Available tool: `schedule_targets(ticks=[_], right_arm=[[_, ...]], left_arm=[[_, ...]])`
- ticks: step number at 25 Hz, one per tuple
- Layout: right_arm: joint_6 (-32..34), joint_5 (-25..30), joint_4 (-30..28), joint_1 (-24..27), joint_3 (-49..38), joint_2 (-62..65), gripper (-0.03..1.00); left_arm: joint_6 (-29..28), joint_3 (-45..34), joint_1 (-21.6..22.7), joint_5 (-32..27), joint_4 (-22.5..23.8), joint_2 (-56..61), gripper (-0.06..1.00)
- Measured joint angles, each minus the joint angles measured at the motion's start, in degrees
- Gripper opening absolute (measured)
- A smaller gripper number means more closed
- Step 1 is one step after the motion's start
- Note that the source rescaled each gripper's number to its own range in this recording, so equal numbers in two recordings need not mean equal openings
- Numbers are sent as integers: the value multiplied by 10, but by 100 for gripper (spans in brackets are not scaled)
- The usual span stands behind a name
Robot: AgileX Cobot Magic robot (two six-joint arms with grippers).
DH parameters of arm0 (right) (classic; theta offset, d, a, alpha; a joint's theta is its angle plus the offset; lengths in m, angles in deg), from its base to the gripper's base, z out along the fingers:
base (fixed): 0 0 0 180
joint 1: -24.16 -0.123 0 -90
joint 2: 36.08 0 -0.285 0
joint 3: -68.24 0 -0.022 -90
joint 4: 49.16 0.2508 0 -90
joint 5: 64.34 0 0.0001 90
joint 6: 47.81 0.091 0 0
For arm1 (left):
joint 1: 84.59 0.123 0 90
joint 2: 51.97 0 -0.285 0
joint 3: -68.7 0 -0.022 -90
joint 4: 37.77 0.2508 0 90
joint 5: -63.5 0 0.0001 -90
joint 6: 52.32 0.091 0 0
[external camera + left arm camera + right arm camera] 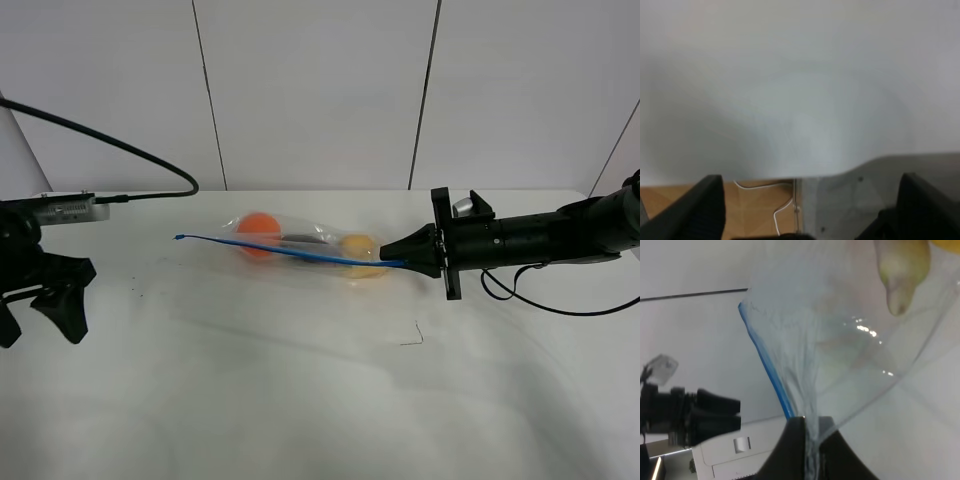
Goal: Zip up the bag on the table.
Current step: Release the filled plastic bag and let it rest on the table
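Overview from high camera: lying mid-way on white matte surface [300,400], clear crinkly plastic zip bag [318,232] with blue zip strip [290,251], round orange fruit [259,235], dark aubergine [305,240] and yellow fruit [358,255] inside. Pinched at bag's end toward right arm by right jaws, pressed together on plastic. Moving well apart from bag's other end: left jaws, spread, empty.

Left wrist view: bare surface only, no bag.

Right wrist view: film and strip [762,355] bunched into closed jaws, bag fanning away.

Likely trouble: far end unheld, so sliding along strip apt to drag whole bag instead of sealing; thin film apt to slip or tear.
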Motion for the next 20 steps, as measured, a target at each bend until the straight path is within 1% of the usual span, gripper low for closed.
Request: schedule_targets(ticks=[4, 8, 14, 16, 20], right_arm=[[0, 0, 0, 0, 0, 0, 0], [0, 0, 0, 0, 0, 0, 0], [0, 0, -1, 0, 0, 0, 0], [0, 0, -1, 0, 0, 0, 0], [0, 0, -2, 0, 0, 0, 0]], left_arm=[[18, -75, 0, 3, -1, 84, 100], [19, -162, 0, 17, -2, 178, 100], [19, -283, 0, 60, -2, 321, 100], [19, -297, 0, 57, -2, 371, 100], [19, -298, 0, 63, -2, 458, 100]])
